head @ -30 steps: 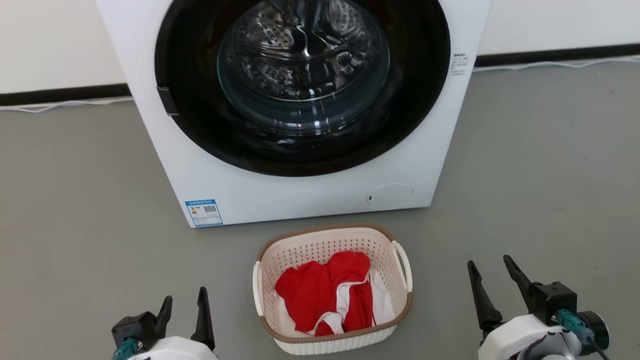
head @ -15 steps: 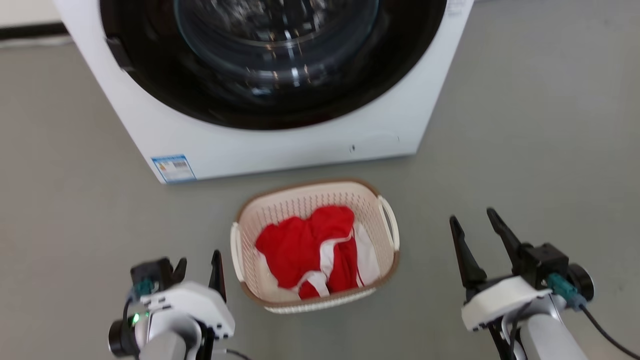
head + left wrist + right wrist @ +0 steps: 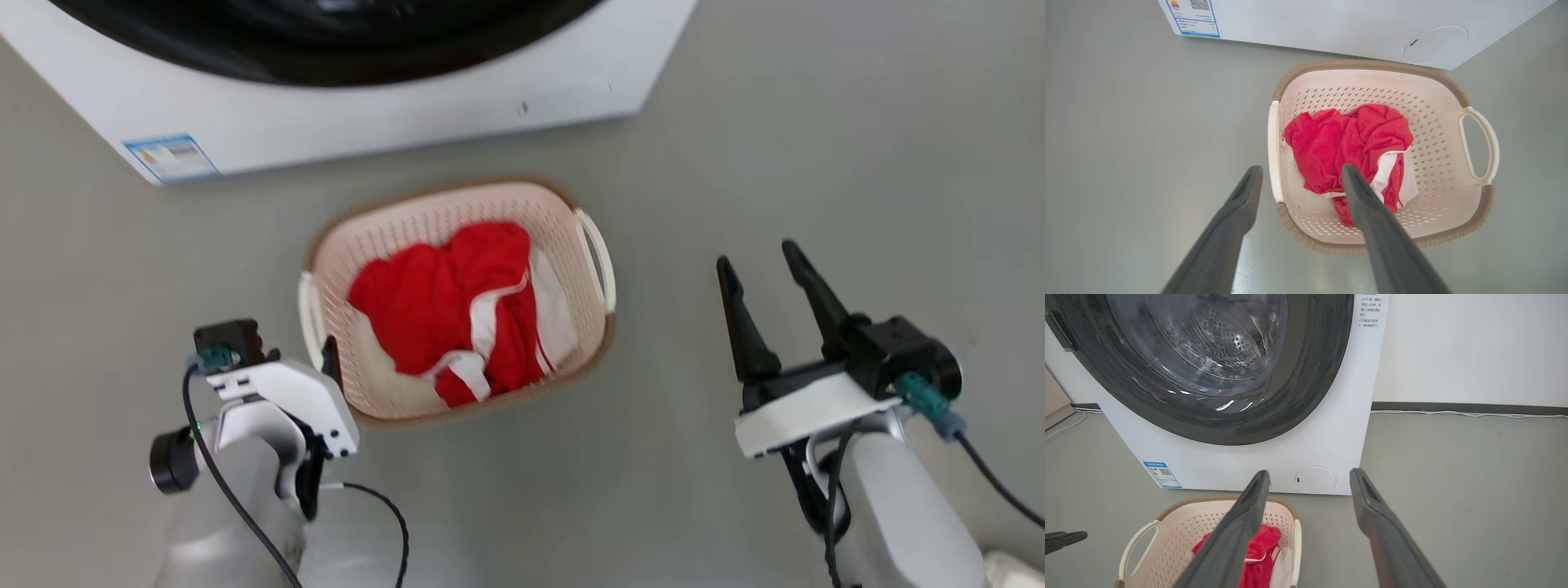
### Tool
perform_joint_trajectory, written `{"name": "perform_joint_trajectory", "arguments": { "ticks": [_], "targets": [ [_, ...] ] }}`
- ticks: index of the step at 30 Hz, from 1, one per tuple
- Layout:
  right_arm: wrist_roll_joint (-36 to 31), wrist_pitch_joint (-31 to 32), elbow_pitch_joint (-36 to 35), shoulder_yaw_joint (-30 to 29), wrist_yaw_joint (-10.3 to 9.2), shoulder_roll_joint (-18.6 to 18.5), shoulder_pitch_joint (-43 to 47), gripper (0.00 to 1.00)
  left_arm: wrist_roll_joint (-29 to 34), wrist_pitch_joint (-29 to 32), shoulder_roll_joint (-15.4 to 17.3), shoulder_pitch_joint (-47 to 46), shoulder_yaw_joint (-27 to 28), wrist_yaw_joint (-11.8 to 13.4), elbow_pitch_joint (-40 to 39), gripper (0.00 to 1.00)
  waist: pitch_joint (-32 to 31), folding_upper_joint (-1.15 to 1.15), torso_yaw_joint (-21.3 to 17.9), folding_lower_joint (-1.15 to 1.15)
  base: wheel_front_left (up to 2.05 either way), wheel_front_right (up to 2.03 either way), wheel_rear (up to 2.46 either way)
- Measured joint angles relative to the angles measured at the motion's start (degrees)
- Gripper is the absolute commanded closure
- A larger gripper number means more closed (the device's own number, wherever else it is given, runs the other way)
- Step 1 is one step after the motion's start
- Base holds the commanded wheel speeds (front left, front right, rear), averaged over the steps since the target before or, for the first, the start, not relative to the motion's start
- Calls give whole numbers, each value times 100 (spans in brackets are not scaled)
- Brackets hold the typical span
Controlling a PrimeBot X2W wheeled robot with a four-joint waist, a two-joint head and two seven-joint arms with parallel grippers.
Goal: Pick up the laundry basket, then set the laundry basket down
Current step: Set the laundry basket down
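The laundry basket (image 3: 392, 237), cream perforated plastic with a brown rim, stands on the grey floor in front of the washing machine, holding red and white clothes (image 3: 433, 294). In the left wrist view my left gripper (image 3: 1301, 168) is open above the basket (image 3: 1372, 65), one finger outside its white left handle (image 3: 1274, 151), the other over the clothes (image 3: 1347, 139). In the head view one left fingertip (image 3: 330, 347) shows at the basket's left edge. My right gripper (image 3: 757, 255) is open and empty, well right of the basket's right handle (image 3: 600, 257). It (image 3: 1309, 473) looks across the basket (image 3: 1188, 531).
The white washing machine (image 3: 367, 122) with its dark round door (image 3: 1208, 375) stands just behind the basket, a blue label (image 3: 171, 157) at its lower left corner. A white cable (image 3: 1453, 413) runs along the wall's foot. Bare grey floor (image 3: 816, 122) surrounds the basket.
The head camera has tilted down, so the whole picture has slid upward. My left gripper has closed in on the basket's left handle. The right gripper keeps about the same gap from the basket.
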Motion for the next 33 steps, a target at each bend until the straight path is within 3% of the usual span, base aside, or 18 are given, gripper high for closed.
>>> {"name": "perform_joint_trajectory", "arguments": {
  "ticks": [6, 16, 33],
  "targets": [
    [105, -1, -243, 35, 0, 9, -248, 0, -8, -49, 148, -503, 21, 8, 527, 0, 587, 0, -201, 0, 0, 0, 0],
    [185, -1, -558, 18, 0, 22, -477, 0, -101, -131, 252, -1251, 46, 233, 1124, 0, 1414, 0, -314, 0, 0, 0, 0],
    [438, -1, -691, 27, 0, 29, -552, 0, -91, -200, 330, -1807, -133, 358, 1516, 0, 1978, 0, -284, 0, 0, 0, 0]
  ]
}}
